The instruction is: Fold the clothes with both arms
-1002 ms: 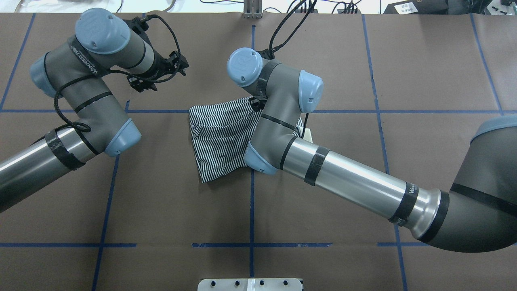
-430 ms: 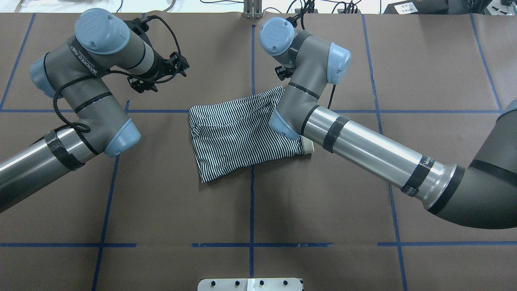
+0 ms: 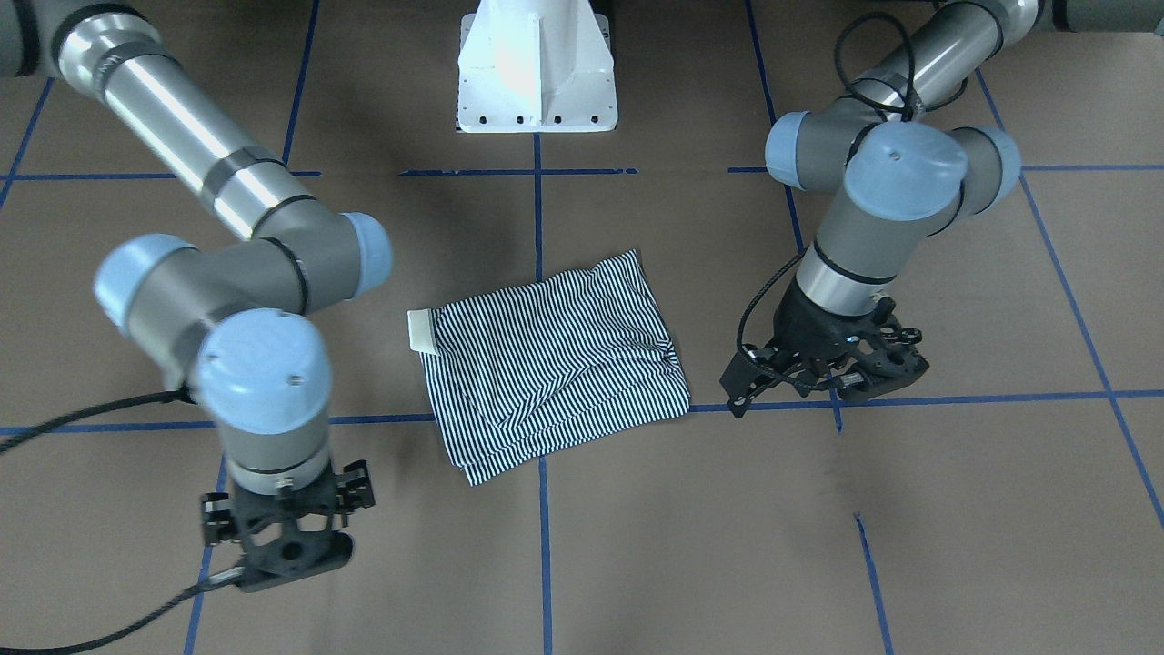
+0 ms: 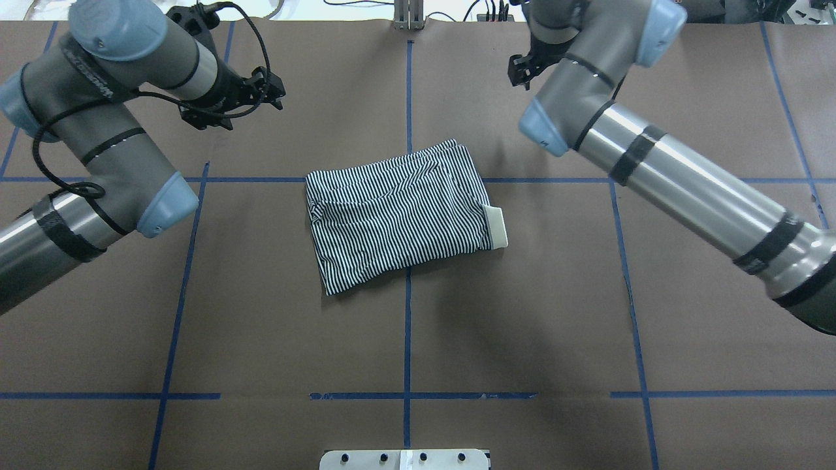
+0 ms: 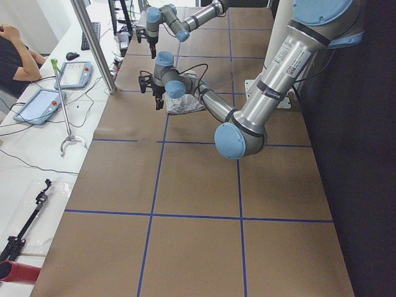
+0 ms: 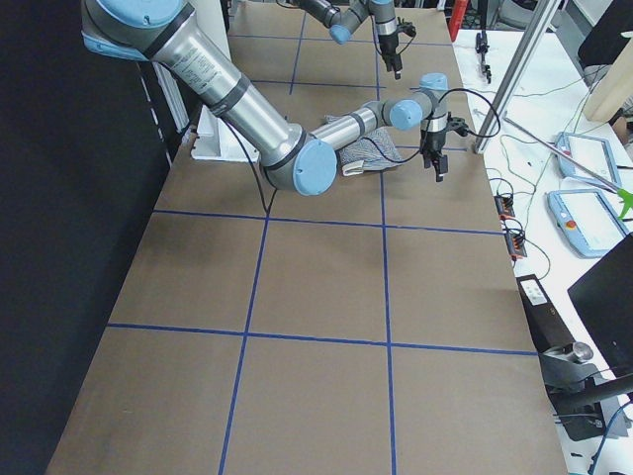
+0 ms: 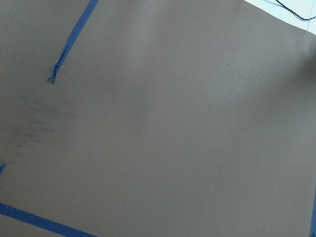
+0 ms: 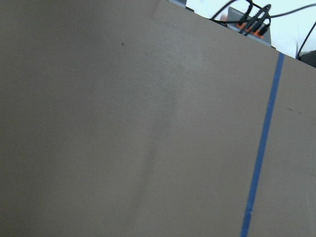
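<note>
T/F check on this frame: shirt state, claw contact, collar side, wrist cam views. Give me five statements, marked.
1. The striped shirt lies folded on the table. True.
2. The right claw grips a shirt corner. False: it hangs over bare table, apart from the shirt.
3. The cream collar pokes out on the side toward the right arm. True.
4. The left claw rests on the shirt. False: it is off to one side, not touching the cloth.
5. Both wrist cameras show stripes. False: they show only brown table surface and blue tape.
</note>
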You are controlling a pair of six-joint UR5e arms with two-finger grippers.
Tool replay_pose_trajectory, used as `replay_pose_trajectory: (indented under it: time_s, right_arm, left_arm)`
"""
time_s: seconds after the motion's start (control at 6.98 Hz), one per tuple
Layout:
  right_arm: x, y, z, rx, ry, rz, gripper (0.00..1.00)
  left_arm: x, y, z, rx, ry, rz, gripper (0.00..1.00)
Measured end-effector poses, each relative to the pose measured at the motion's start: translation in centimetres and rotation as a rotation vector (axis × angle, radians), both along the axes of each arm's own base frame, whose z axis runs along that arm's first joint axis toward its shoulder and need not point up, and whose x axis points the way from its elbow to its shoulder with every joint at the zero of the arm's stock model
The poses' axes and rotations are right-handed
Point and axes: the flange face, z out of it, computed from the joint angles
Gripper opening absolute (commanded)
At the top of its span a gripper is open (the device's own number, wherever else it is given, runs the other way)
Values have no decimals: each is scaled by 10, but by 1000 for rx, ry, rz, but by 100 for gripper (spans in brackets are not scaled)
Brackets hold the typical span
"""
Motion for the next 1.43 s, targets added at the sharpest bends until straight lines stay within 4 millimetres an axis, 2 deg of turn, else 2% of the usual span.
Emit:
replay_pose_trajectory:
  time_s: [0.14,0.29,0.43,0.57,0.72,0.86,1.0,1.15,1.43]
  right_arm:
    - [75,13,15,-41,-18,-19,100]
    - [149,36,28,-68,3,-47,100]
    - [213,65,43,-96,23,-84,100]
    - [272,98,72,-132,10,-117,100]
    - [330,131,116,-170,-42,-136,100]
    - [380,162,162,-198,-106,-143,100]
    - [412,185,190,-208,-151,-134,100]
    - [426,202,206,-222,-167,-124,100]
    - [436,236,253,-250,-169,-99,100]
  left_arm:
    - [-51,-7,17,72,-40,49,100]
    - [-103,-17,39,150,-112,108,100]
    - [-153,-27,62,225,-203,175,100]
    - [-208,-33,90,295,-299,257,100]
    - [-262,-29,124,353,-365,342,100]
    - [-305,-14,162,393,-382,415,100]
    - [-334,6,193,411,-353,455,100]
    - [-349,20,212,406,-325,466,100]
    - [-357,47,261,328,-301,483,100]
